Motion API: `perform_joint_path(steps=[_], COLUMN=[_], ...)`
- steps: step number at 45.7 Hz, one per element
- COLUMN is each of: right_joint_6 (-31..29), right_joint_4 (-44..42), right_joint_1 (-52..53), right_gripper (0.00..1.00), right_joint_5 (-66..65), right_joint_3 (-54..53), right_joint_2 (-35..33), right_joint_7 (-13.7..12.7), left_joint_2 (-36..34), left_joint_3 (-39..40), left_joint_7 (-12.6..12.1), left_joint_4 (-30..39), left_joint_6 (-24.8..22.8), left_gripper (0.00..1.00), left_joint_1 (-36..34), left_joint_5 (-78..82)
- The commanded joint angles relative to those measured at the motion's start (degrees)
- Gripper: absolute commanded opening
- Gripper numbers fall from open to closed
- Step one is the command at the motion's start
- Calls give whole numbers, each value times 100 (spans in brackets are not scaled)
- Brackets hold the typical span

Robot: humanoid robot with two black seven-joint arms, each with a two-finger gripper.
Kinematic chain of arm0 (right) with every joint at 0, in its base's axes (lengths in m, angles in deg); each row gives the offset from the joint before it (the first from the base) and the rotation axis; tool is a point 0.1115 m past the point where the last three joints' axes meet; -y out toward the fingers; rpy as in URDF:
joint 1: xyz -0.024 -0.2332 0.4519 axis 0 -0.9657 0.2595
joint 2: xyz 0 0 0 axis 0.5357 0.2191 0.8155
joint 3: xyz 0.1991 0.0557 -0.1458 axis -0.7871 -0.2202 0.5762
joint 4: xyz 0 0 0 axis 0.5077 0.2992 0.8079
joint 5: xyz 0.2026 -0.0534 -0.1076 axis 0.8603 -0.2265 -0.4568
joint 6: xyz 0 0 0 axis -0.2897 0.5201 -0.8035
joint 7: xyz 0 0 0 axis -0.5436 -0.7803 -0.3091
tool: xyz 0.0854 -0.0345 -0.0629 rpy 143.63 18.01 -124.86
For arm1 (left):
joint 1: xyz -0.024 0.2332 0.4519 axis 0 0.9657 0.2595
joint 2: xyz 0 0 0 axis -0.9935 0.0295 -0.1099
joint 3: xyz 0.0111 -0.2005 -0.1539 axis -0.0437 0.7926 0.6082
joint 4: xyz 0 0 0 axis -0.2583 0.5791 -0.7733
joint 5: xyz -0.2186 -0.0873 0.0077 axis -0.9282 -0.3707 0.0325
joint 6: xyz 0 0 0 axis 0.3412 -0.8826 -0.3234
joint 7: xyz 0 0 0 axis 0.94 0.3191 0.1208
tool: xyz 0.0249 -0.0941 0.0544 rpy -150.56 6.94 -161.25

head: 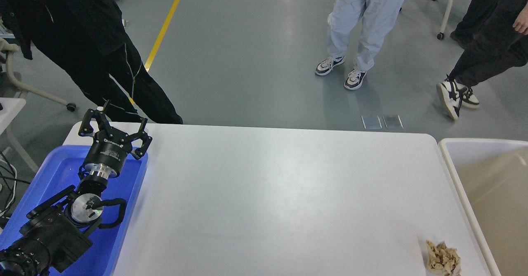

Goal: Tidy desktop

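The desktop (280, 197) is a wide matte white tabletop filling the middle of the head view. A crumpled beige paper wad (442, 259) lies on it near the front right corner. My left gripper (115, 124) is open and empty, held over the far end of the blue tray (49, 173) at the table's left edge. My right arm and gripper are out of view.
A white-rimmed beige bin (458, 177) stands against the table's right edge. A person in black (103, 61) stands close behind the table's far left corner. Two more people (359, 16) stand on the grey floor beyond.
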Motion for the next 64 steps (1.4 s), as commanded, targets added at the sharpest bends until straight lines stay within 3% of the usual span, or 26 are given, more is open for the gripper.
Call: perform_joint_path(steps=[1, 17, 24, 27, 34, 37, 51, 64], right_joint_6=[-127, -320, -364, -373, -399, -495, -531, -522], right_joint_4=[1421, 3503, 4286, 4454, 4603, 4603, 4507, 4094], right_joint_1=[132, -596, -1133, -1344, -1932, -2187, -3005, -2997], right_gripper=[100, 100, 100, 100, 100, 100, 100, 100], right_joint_5=[-4, -13, -110, -110, -416, -768, -1437, -1437], right_joint_3=[-2077, -4476, -5199, -5217, -5164, -5129, -5120, -5094], right_joint_2=[-644, -363, 33, 191, 630, 876, 2028, 2125], right_joint_7=[13, 66, 259, 504, 1462, 1674, 1727, 1709], left_joint_2=[7, -2, 7, -2, 7, 7, -2, 7], left_joint_3=[0, 0, 0, 0, 0, 0, 0, 0], left_joint_7=[0, 0, 0, 0, 0, 0, 0, 0], left_joint_4=[0, 0, 0, 0, 0, 0, 0, 0], left_joint_6=[-4, -4, 5, -4, 5, 5, 5, 5], left_gripper=[100, 100, 100, 100, 100, 100, 100, 100], left_joint_1=[2, 2, 2, 2, 2, 2, 2, 2], left_joint_5=[0, -9, -9, -9, -9, 0, 0, 0])
